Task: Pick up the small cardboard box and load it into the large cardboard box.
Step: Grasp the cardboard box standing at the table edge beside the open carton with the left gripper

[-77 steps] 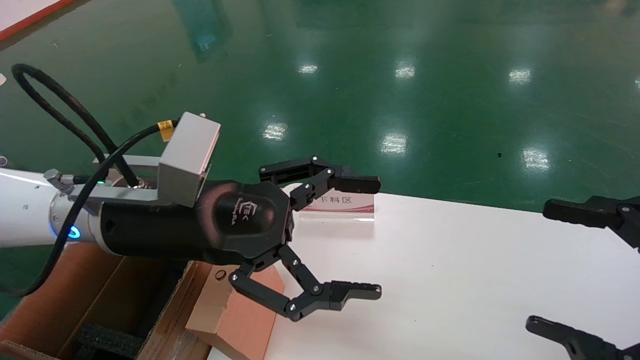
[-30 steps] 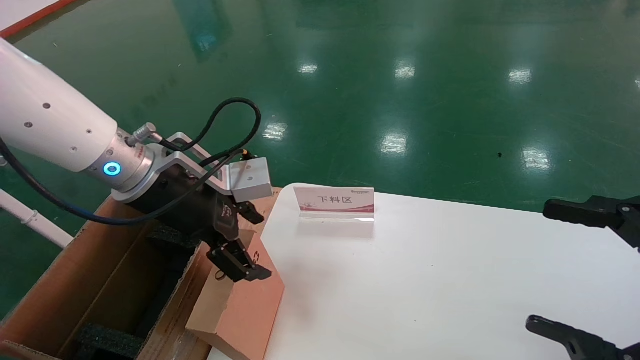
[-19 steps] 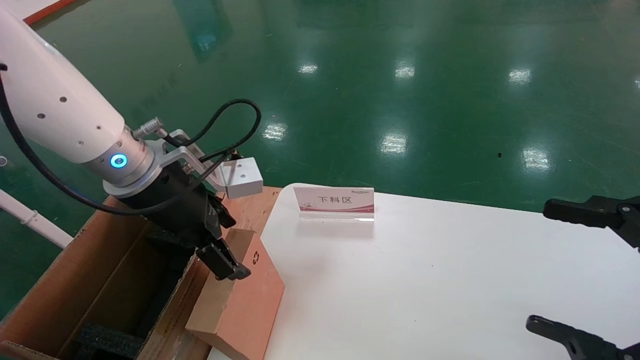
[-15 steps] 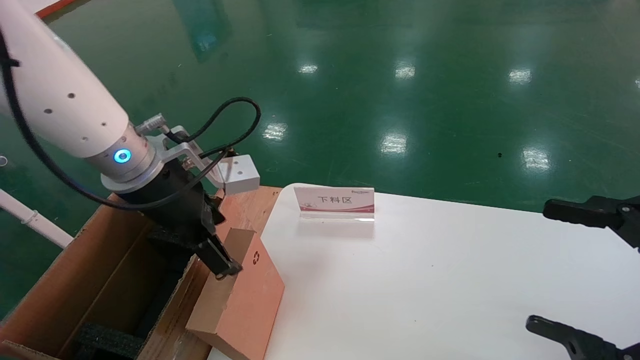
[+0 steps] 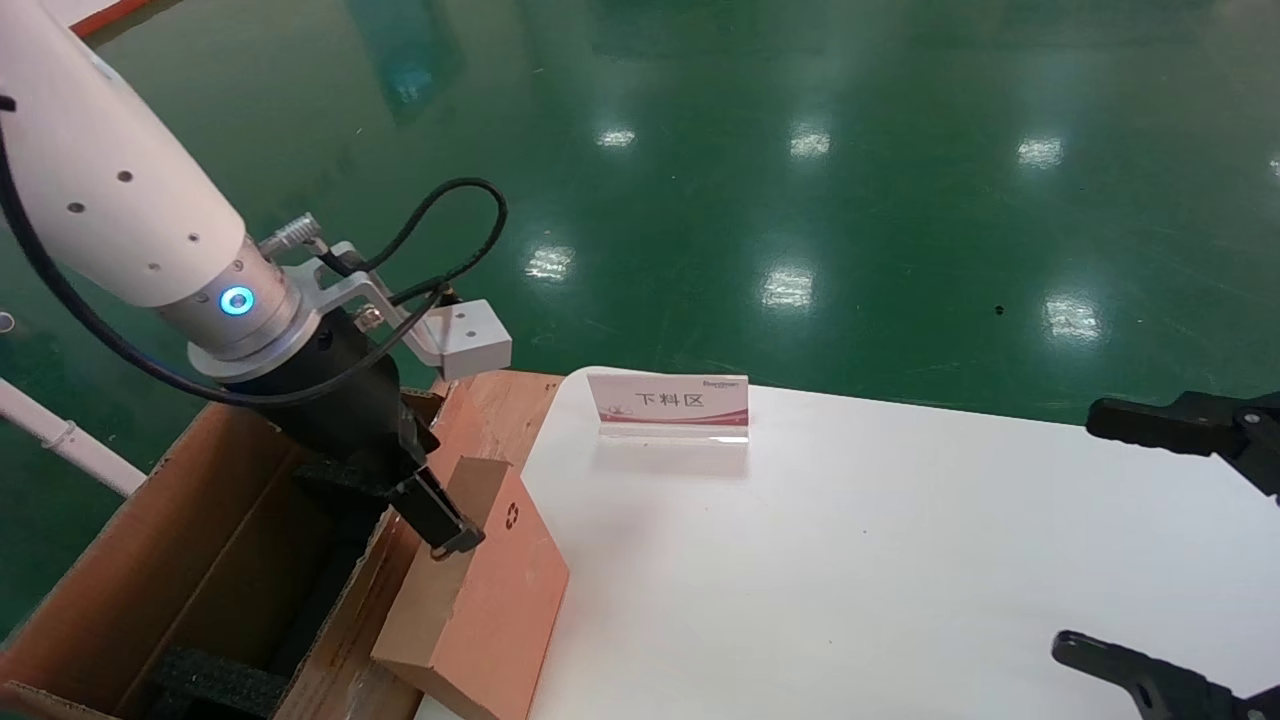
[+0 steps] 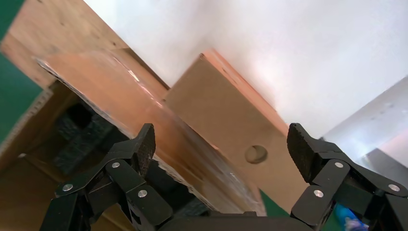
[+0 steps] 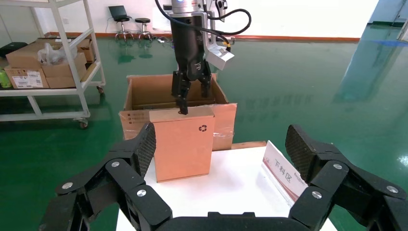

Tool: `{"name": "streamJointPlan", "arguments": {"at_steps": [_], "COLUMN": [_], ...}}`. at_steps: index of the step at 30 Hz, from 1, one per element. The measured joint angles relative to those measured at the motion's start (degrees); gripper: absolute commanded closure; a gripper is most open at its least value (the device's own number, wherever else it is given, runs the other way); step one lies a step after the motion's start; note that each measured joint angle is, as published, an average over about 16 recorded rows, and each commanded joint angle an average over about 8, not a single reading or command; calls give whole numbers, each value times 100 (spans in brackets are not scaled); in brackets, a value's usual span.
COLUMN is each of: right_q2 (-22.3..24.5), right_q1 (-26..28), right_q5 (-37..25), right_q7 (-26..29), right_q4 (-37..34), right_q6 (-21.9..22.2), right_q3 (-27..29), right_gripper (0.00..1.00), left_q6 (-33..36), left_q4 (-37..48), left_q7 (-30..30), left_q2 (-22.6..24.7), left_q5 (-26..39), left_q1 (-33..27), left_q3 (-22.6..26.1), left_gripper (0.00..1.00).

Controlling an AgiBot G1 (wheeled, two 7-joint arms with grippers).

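The small cardboard box (image 5: 490, 600) stands on edge at the white table's left edge, leaning against the large cardboard box (image 5: 130, 560). Its recycling symbol faces the table. It also shows in the right wrist view (image 7: 183, 144) and the left wrist view (image 6: 226, 110). My left gripper (image 5: 430, 515) is open and points down. One finger is by the small box's top edge, the other over the carton's inside. In the left wrist view the left gripper (image 6: 223, 147) straddles the carton's taped flap (image 6: 120, 101) and the small box's top. My right gripper (image 5: 1140, 545) is open and empty at the table's right.
A small sign with red print (image 5: 668, 405) stands near the back edge of the white table (image 5: 850, 560). A wooden board (image 5: 505, 410) lies behind the small box. Black foam (image 5: 210, 680) sits inside the carton. A shelf cart with boxes (image 7: 48, 62) stands beyond on the green floor.
My left gripper has turned downward and dropped from above the table's corner to the small box's top, then shifted slightly toward the carton. The small box and the right arm have not moved.
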Motion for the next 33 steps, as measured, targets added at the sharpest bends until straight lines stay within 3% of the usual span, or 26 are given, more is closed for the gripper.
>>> {"name": "streamJointPlan", "arguments": {"at_steps": [16,33], "right_q2": [3,5], "right_q1": [1,2], "right_q5": [4,9], "right_q7": [-3,-7], "right_q4": [0,0], "right_q6": [3,6], "right_q3": [-6,-12], "right_gripper": [0,0], "left_q6": [-95,-248], "left_q4": [29,23], "left_q7": [-124,-29], "left_q2": [-72,-120], "left_q5": [-444,-487], "left_q1": [16,225], "left_q3": [360,622], "left_gripper": [0,0]}}
